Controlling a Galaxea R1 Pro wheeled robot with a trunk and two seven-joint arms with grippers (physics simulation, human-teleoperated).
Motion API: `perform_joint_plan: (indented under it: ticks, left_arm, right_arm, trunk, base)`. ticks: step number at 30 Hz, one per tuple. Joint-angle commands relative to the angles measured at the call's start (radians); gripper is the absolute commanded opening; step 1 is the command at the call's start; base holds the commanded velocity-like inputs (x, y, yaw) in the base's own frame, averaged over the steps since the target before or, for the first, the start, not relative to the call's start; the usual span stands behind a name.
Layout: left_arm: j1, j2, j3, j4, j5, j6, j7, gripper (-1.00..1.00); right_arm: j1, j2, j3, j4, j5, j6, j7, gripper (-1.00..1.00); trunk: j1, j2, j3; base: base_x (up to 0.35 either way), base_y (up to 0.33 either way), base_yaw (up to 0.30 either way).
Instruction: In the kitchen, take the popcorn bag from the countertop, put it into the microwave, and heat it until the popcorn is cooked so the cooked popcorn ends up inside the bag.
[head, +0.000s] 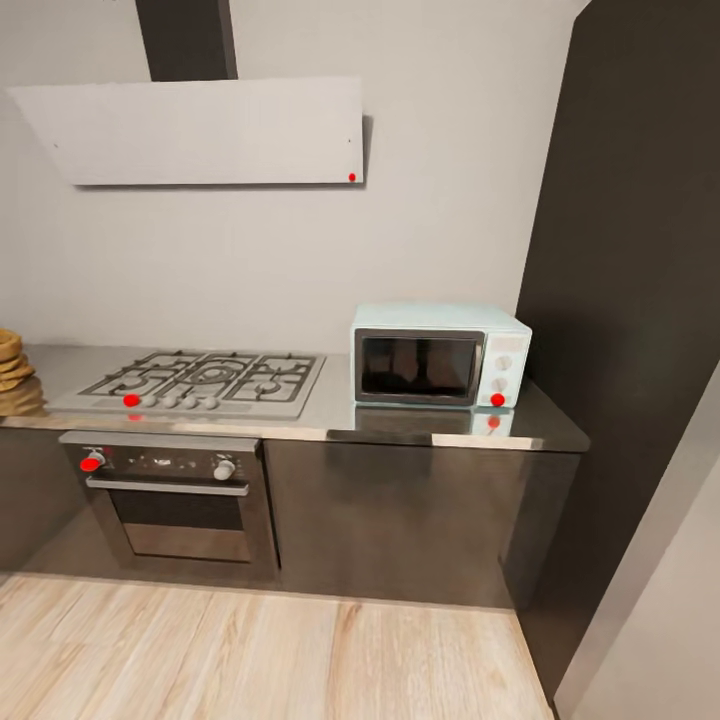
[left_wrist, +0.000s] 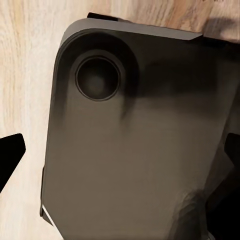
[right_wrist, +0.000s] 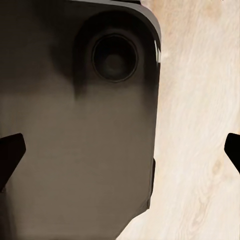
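The pale mint-blue microwave (head: 440, 355) stands at the right end of the grey countertop (head: 400, 425), its dark glass door closed and a red dot at its lower right corner. At the far left of the countertop a tan, ribbed thing, which looks like the popcorn bag (head: 12, 365), is cut off by the picture's edge. My left gripper (left_wrist: 120, 160) and right gripper (right_wrist: 121, 152) are both open and hold nothing. They hang over my own dark base (left_wrist: 135, 150) and the wooden floor (right_wrist: 200, 125), far from the counter.
A gas hob (head: 200, 380) lies left of the microwave, with a built-in oven (head: 175, 495) under it and a range hood (head: 200, 130) above. A tall dark cabinet (head: 640, 300) closes off the right side. Wooden floor (head: 260, 650) lies before the cabinets.
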Motion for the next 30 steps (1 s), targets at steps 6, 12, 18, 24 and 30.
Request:
perform_joint_plan:
  ticks: [6, 12, 18, 24, 30]
  left_arm:
    - [0.000, 0.002, 0.005, 0.001, 0.005, -0.002, -0.001, 1.00]
    - [0.000, 0.002, 0.006, 0.001, 0.006, -0.002, 0.000, 1.00]
    - [0.000, 0.001, 0.007, 0.001, 0.006, -0.002, 0.001, 1.00]
    - [0.000, 0.001, 0.009, 0.001, 0.006, -0.002, 0.001, 1.00]
    - [0.000, 0.000, 0.009, 0.001, 0.006, -0.002, 0.001, 1.00]
  right_arm:
    - [0.000, 0.000, -0.002, 0.000, -0.005, -0.006, -0.002, 1.00]
    - [0.000, 0.000, -0.010, 0.000, -0.010, -0.006, -0.002, 1.00]
    - [0.000, 0.001, -0.010, 0.000, -0.010, -0.005, -0.002, 1.00]
    - [0.000, -0.002, -0.004, 0.000, -0.007, -0.003, -0.002, 1.00]
    - [0.000, -0.003, -0.002, 0.000, -0.005, -0.006, -0.003, 1.00]
  trunk:
    - [0.000, 0.000, -0.001]
    - [0.000, 0.000, 0.000]
    - [0.000, 0.000, 0.006]
    - [0.000, 0.000, 0.008]
    - [0.000, 0.000, 0.008]
  base:
    - [0.275, 0.000, 0.000]
    - [0.221, 0.000, -0.019]
    - [0.017, 0.000, -0.155]
    - [0.000, 0.000, -0.054]
    - [0.000, 0.000, -0.001]
